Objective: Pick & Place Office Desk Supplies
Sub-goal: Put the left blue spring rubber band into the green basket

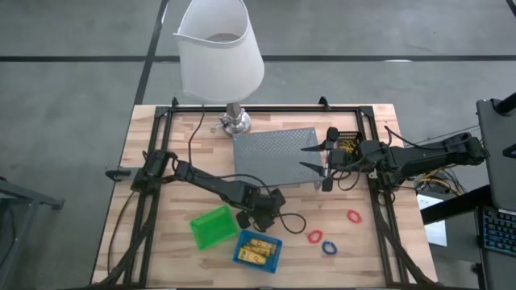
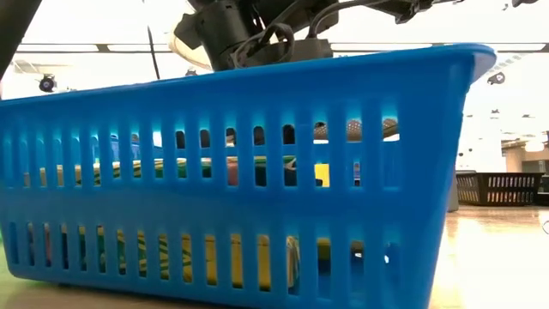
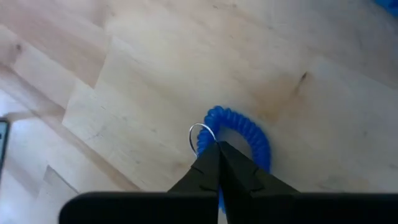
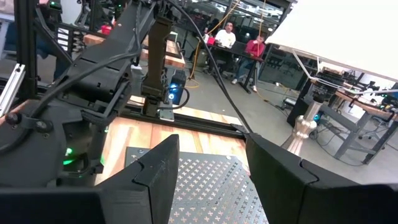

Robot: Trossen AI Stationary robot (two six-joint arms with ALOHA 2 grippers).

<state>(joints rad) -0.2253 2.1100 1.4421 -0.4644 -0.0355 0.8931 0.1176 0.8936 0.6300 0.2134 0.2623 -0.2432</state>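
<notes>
Wooden table planks fill your left wrist view, where your left end effector (image 3: 217, 149) is pinched closed on the blue coil loop (image 3: 245, 134) lying on the table. Your right end effector (image 1: 313, 159) hovers with fingers apart over the grey mesh tray (image 1: 270, 153).

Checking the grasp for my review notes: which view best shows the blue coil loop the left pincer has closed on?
The left wrist view: the blue coil loop fills the frame's middle, its metal ring beside the shut left pincer. The other views show nothing of it: in the high view the arm covers it, the blue bin blocks the low view, and the right wrist view looks elsewhere.
</notes>
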